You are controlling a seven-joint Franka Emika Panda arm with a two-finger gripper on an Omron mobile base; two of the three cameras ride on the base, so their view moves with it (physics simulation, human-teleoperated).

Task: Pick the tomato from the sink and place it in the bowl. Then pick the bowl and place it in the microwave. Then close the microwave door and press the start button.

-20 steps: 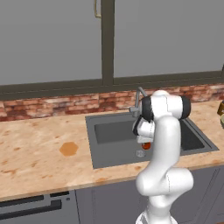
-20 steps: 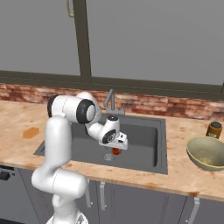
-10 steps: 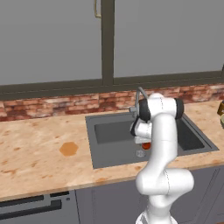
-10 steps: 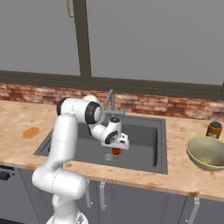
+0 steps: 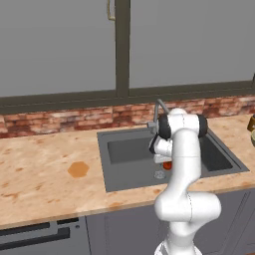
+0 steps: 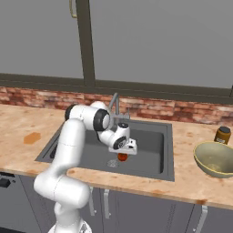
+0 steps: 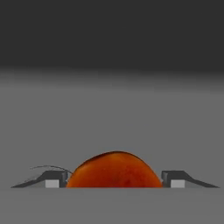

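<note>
In the sink (image 6: 150,136), the end effector (image 7: 114,183) has begun narrowing around the tomato (image 7: 114,170), one finger at its 3 and one at 9 o'clock; contact is unclear, so the grasp is not yet secure.

At the centre of the frame the white arm (image 6: 73,150) bends down into the sink (image 6: 150,145), its fingers (image 6: 122,154) low over the basin floor and set about the tomato (image 6: 122,157). A silver drain (image 6: 113,163) lies just left of the tomato. The faucet (image 6: 114,105) rises behind the arm. At right, the bowl (image 6: 215,158) sits on the counter (image 6: 189,179), with a small jar (image 6: 222,135) behind it.
</note>
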